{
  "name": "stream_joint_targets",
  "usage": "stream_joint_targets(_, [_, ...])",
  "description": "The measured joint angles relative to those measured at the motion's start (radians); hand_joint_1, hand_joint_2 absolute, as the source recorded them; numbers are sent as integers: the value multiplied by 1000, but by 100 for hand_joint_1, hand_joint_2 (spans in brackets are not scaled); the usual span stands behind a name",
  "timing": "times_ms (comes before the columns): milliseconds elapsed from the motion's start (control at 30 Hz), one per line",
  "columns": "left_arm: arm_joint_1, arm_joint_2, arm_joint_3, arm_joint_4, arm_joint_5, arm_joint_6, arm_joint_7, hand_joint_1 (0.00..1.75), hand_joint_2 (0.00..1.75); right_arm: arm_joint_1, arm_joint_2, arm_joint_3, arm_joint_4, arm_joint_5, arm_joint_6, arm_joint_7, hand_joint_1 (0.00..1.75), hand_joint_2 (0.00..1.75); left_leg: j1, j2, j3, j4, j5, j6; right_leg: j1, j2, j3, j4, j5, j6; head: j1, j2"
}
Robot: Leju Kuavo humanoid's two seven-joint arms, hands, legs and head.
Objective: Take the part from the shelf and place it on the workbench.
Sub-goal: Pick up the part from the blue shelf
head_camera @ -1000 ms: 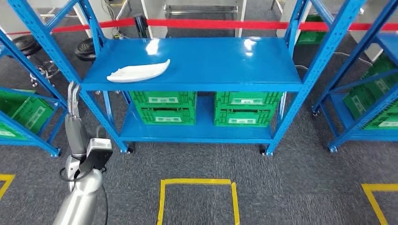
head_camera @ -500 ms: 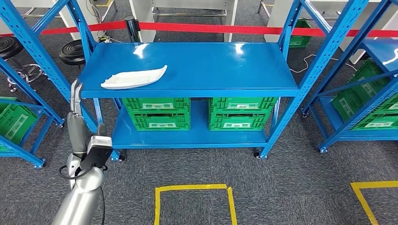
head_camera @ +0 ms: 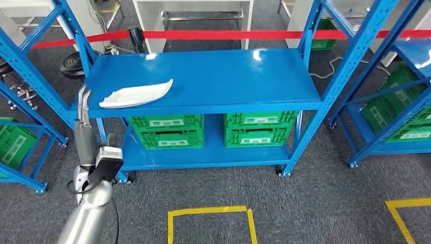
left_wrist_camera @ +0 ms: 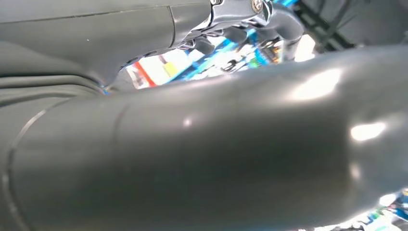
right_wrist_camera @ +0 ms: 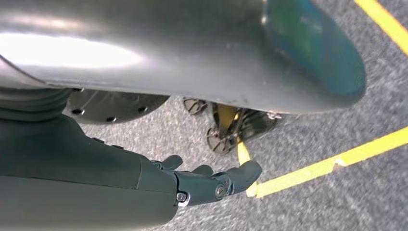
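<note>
A white, leaf-shaped part [head_camera: 135, 95] lies flat on the top board of a blue shelf [head_camera: 228, 76], near the board's front left corner and untouched. Below that board, two stacks of green crates [head_camera: 166, 129] sit side by side on the shelf's lower level. The robot's left arm rises in front of the shelf's left front post, its left hand [head_camera: 83, 100] held upright just beside the top board's left edge, apart from the part; its fingers look straight and close together and hold nothing. The left wrist view is too close and blurred to add more. In the right wrist view, the right hand [right_wrist_camera: 211, 180] hangs over grey carpet crossed by yellow tape lines [right_wrist_camera: 332, 163], its fingers loosely extended and holding nothing. A red barrier band [head_camera: 223, 34] runs behind the shelf, and more blue racks with green crates stand to either side of it.
</note>
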Motion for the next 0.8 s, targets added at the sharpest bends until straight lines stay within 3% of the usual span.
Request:
stream_joint_targets(100, [-4,1,0,4,1,1,-2,0,0,-2,0,-2,0,0,4,0,0,0,3,-1,-56,102,-41,-7,-1,0,8,0,-7,-6,-2,0])
stream_joint_targets(167, [-4,1,0,4,1,1,-2,0,0,-2,0,-2,0,0,4,0,0,0,3,-1,-57,103,-42,-7,-1,0,8,0,-7,-6,-2,0])
stream_joint_targets(233, [-4,2,0,11,2,1,-2,0,0,-1,1,-5,0,-1,5,2,0,0,6,-1,-101,156,-35,-10,-2,3,19,0,-17,-4,-2,0])
stream_joint_targets(300, [-9,4,-1,23,4,0,-4,0,0,0,3,-9,0,-1,5,12,0,0,9,-1,-95,80,47,-7,-3,9,49,0,-43,7,-1,0])
stream_joint_targets(367, [-17,6,-2,29,4,-1,-6,0,0,-1,6,-11,0,-1,5,20,0,0,6,-3,-36,-66,115,9,-2,13,69,-1,-65,26,1,0])
stream_joint_targets(433, [-22,7,-4,29,5,-2,-6,0,0,-2,7,-11,0,-1,6,19,0,0,6,-5,-20,-87,106,27,-2,12,71,7,-79,41,2,0])
stream_joint_targets(500, [-25,8,-6,28,5,-3,-7,0,0,-2,8,-11,0,-2,11,18,0,0,8,-4,-7,-91,100,41,-4,8,34,84,-113,50,4,0])
stream_joint_targets(567, [-25,8,-8,30,5,-2,-6,0,0,-2,9,-11,0,-1,16,16,0,0,6,-3,1,-91,90,48,-4,5,-53,227,-160,54,6,0])
stream_joint_targets(600, [-24,8,-8,31,5,-2,-6,0,0,-1,9,-11,0,-1,17,16,0,0,5,-3,5,-91,85,49,-4,4,-95,284,-169,54,6,0])
stream_joint_targets(633, [-23,8,-8,32,5,-2,-6,0,0,1,8,-11,0,0,17,16,0,0,4,-4,11,-90,79,49,-3,4,-120,302,-155,52,6,0])
stream_joint_targets(667, [-23,9,-8,32,5,-2,-6,0,0,2,8,-11,0,0,17,16,0,0,3,-5,19,-90,72,49,-3,4,-126,283,-123,49,6,0])
stream_joint_targets(733, [-23,9,-8,33,5,-2,-5,0,0,3,8,-11,0,0,20,16,0,0,3,-7,37,-90,58,45,0,2,-86,150,-27,38,6,0])
stream_joint_targets(800, [-24,10,-8,32,5,-1,-3,0,0,2,8,-11,0,2,24,17,0,0,0,-7,48,-90,44,36,7,0,-40,38,17,28,6,0])
